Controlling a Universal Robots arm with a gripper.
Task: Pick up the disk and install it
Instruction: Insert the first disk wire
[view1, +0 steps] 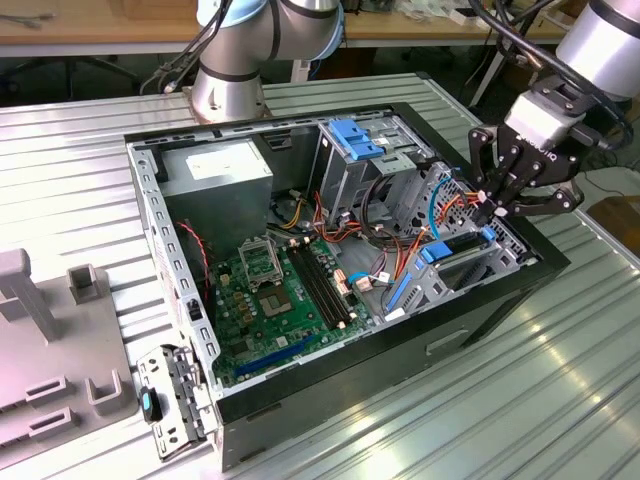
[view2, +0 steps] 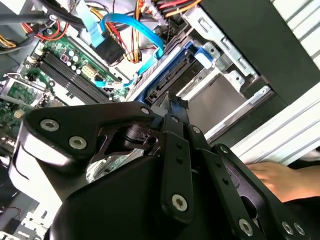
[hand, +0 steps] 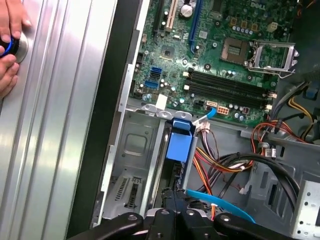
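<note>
The disk (view1: 441, 251) stands on edge in the drive bay at the exterior view's right end of the open computer case (view1: 400, 345). Its blue carrier rails (hand: 179, 145) run along its top edge. In the second wrist view the blue-railed disk (view2: 172, 75) lies just beyond my fingertips, beside the bay's grey metal wall. My gripper (view1: 492, 212) hangs over the disk's outer end with its fingers drawn together, shut, nothing visibly between them. The gripper (view2: 170, 104) tips sit at the disk's near edge; I cannot tell whether they touch it. The gripper (hand: 172, 201) shows in the first wrist view too.
Orange, yellow and blue cables (view1: 440, 205) crowd the space beside the bay. A blue bracket (view1: 355, 135) tops the drive cage, and a grey power supply (view1: 215, 170) sits at the back. A person's hand (hand: 10, 45) rests on the ribbed table (view1: 560, 390) near the case.
</note>
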